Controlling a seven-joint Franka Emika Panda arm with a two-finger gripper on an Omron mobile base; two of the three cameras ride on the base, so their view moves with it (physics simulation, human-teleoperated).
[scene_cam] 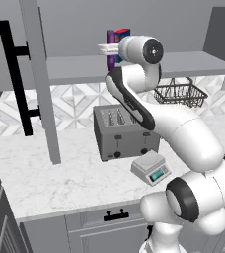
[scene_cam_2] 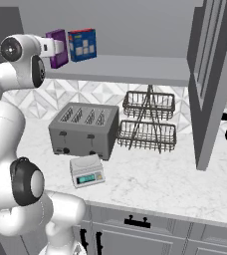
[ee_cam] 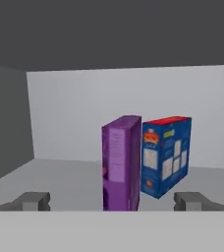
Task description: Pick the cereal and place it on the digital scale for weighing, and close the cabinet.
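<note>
The gripper [ee_cam: 112, 201] is raised to the open cabinet [scene_cam: 40, 79], its jaws spread wide apart and holding nothing; in the hand view the two dark finger tips [ee_cam: 33, 201] stand well out to either side of the cereal [ee_cam: 121, 162], neither one touching it. The cereal is a thin purple box standing upright on the cabinet's flat grey shelf [scene_cam_2: 130, 68], narrow edge toward the camera, with faint lighter print on that edge. Just beside it, to its right in the hand view, stands a blue box [ee_cam: 165, 155] with a red top and white panels printed on its front; the two boxes sit close together, and I cannot tell whether they touch.

Both cabinet doors hang open: smooth grey panelled slabs, one [scene_cam_2: 207, 84] seen edge-on at the right of the right base view, the other carrying a long black vertical bar handle [scene_cam: 15, 79].

Below, on the white marbled table [scene_cam_2: 155, 179], the digital scale [scene_cam_2: 86, 171] is a low pale square platform with a teal display on its sloped front. It sits just in front of a boxy grey four-slot toaster [scene_cam_2: 83, 129], apart from it. A dark two-tier wire basket [scene_cam_2: 148, 122] stands beside the toaster against the patterned tile wall.
</note>
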